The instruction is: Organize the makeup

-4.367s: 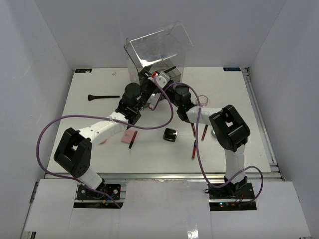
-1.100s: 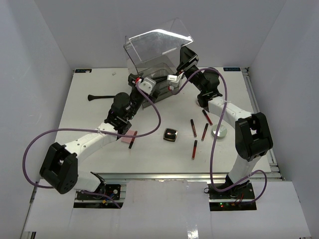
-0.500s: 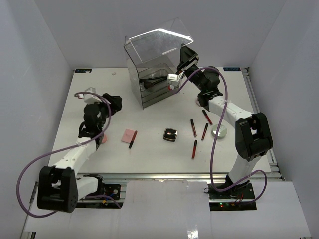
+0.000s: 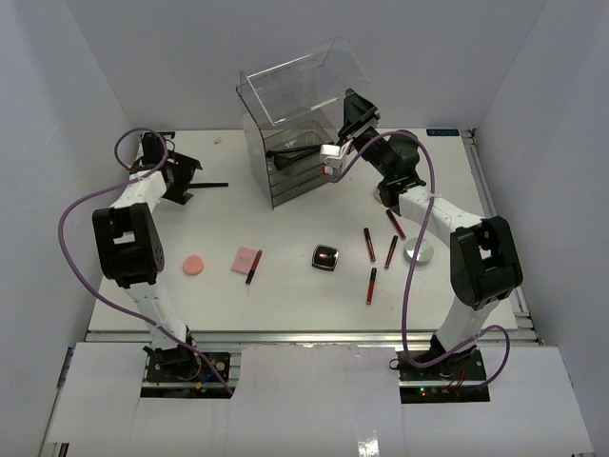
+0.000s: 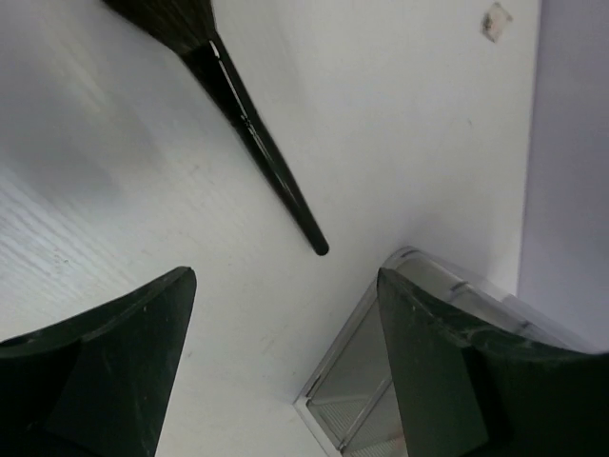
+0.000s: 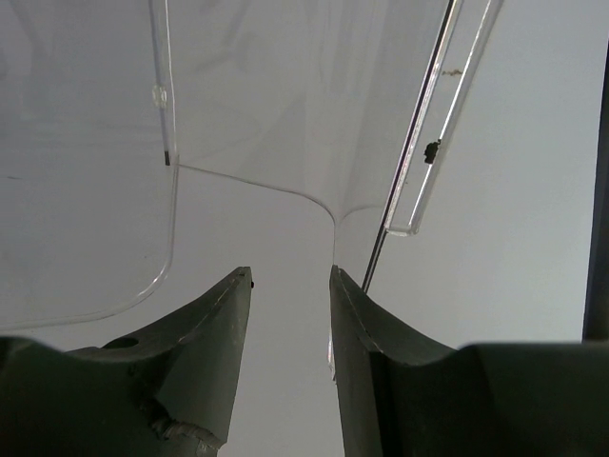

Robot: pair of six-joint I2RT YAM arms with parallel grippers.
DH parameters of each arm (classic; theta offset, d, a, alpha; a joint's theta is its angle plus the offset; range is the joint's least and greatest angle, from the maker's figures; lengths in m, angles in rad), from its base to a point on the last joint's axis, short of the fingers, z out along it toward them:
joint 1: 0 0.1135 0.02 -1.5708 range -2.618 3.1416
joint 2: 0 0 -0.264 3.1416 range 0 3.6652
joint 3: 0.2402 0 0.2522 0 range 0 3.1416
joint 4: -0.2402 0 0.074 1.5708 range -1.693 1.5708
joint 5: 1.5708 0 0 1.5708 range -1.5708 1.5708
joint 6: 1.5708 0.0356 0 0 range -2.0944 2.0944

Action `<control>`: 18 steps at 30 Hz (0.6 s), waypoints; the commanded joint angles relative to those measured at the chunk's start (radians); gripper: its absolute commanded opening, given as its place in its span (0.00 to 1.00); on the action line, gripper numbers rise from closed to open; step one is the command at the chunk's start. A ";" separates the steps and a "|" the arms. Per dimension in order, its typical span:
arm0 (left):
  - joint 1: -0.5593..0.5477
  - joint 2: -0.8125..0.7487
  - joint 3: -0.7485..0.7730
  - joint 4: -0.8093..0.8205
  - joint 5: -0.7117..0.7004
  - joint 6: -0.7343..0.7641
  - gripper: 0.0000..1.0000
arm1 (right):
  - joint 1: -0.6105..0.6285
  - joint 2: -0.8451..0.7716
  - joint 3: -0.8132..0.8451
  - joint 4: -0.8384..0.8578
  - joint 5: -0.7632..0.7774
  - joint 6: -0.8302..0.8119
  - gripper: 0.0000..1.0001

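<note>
Top external view: well left of the acrylic drawer box (image 4: 290, 157), the left gripper (image 4: 186, 179) is released, jaws wide, just beside the black brush (image 4: 207, 185) lying flat on the table (image 4: 285, 300). In front of the box lie the pink jar (image 4: 193, 264), the pink palette (image 4: 245, 258) with one tube (image 4: 253, 268) touching it, the black compact (image 4: 325, 257), four slim tubes (image 4: 367, 245) and the silver tin (image 4: 418, 250). At the box's right side, the right gripper (image 4: 344, 124) has fingers slightly parted about the raised lid (image 4: 304, 81), unclamped.

top: overhead, whole table (image 4: 285, 309) | wrists: close-up | shared: drawer box (image 4: 295, 143)
</note>
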 commanded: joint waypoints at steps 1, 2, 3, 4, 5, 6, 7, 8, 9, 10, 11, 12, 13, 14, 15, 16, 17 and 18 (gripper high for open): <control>0.002 0.103 0.256 -0.298 -0.095 -0.030 0.84 | -0.001 -0.053 -0.013 0.103 0.001 0.010 0.46; 0.003 0.130 0.294 -0.313 -0.099 -0.033 0.80 | -0.001 -0.053 -0.015 0.105 0.000 0.010 0.46; 0.003 0.157 0.332 -0.329 -0.103 -0.035 0.78 | -0.001 -0.053 -0.017 0.106 -0.001 0.011 0.45; 0.004 0.185 0.369 -0.347 -0.103 -0.037 0.76 | -0.002 -0.052 -0.018 0.107 -0.002 0.011 0.45; 0.004 0.212 0.404 -0.368 -0.102 -0.038 0.74 | -0.002 -0.051 -0.018 0.107 -0.002 0.010 0.45; 0.003 0.240 0.423 -0.390 -0.101 -0.042 0.72 | -0.001 -0.051 -0.017 0.108 -0.003 0.010 0.46; 0.004 0.254 0.441 -0.400 -0.098 -0.045 0.71 | -0.002 -0.050 -0.015 0.108 -0.003 0.010 0.46; 0.004 0.262 0.456 -0.406 -0.096 -0.048 0.71 | -0.003 -0.050 -0.014 0.108 -0.004 0.011 0.46; 0.004 0.264 0.464 -0.407 -0.097 -0.052 0.70 | -0.003 -0.051 -0.012 0.106 -0.004 0.014 0.45; 0.004 0.272 0.472 -0.408 -0.097 -0.055 0.69 | -0.003 -0.049 -0.008 0.106 -0.003 0.017 0.45; 0.003 0.280 0.480 -0.408 -0.098 -0.058 0.68 | -0.003 -0.048 -0.004 0.105 -0.002 0.019 0.45; 0.003 0.288 0.491 -0.411 -0.099 -0.059 0.68 | -0.003 -0.048 -0.002 0.106 -0.002 0.019 0.46; 0.003 0.298 0.506 -0.418 -0.100 -0.060 0.68 | -0.003 -0.048 -0.001 0.107 -0.001 0.019 0.46; 0.003 0.311 0.524 -0.428 -0.103 -0.063 0.70 | -0.003 -0.048 0.000 0.107 0.000 0.019 0.46; 0.003 0.323 0.546 -0.439 -0.104 -0.065 0.70 | -0.003 -0.049 0.000 0.106 0.001 0.021 0.46; 0.003 0.336 0.567 -0.451 -0.106 -0.067 0.70 | -0.003 -0.051 -0.001 0.105 0.001 0.022 0.46; 0.003 0.346 0.582 -0.458 -0.107 -0.069 0.70 | -0.003 -0.052 -0.003 0.105 0.002 0.022 0.46; 0.003 0.355 0.592 -0.464 -0.107 -0.071 0.70 | -0.003 -0.053 -0.004 0.105 0.002 0.022 0.46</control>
